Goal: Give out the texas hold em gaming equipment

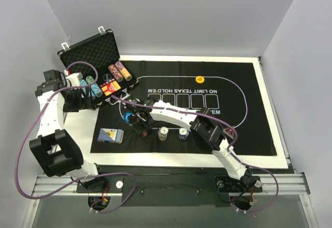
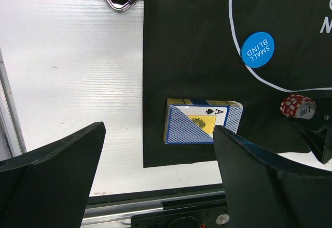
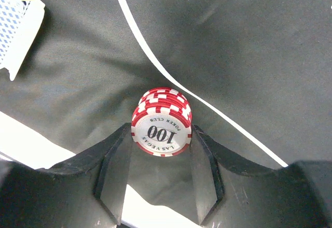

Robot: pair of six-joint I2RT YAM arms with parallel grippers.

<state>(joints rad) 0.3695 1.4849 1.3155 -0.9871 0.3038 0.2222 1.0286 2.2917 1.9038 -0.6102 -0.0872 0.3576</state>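
red chip stack (image 3: 162,115) clamped in right gripper (image 3: 161,131) | top chip reads "100 LAS VEGAS POKER CLUB" | left gripper (image 2: 160,129) spread wide, holding nothing

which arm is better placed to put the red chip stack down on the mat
Right. Its jaws are closed around the red chip stack over the black mat. The left jaws are wide open and empty, off by the case.

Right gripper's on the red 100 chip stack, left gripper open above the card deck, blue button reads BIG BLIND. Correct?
No: the blue button reads SMALL BLIND, per the left wrist view. Rest stands: right gripper on the red chip stack, left gripper open above the card deck.
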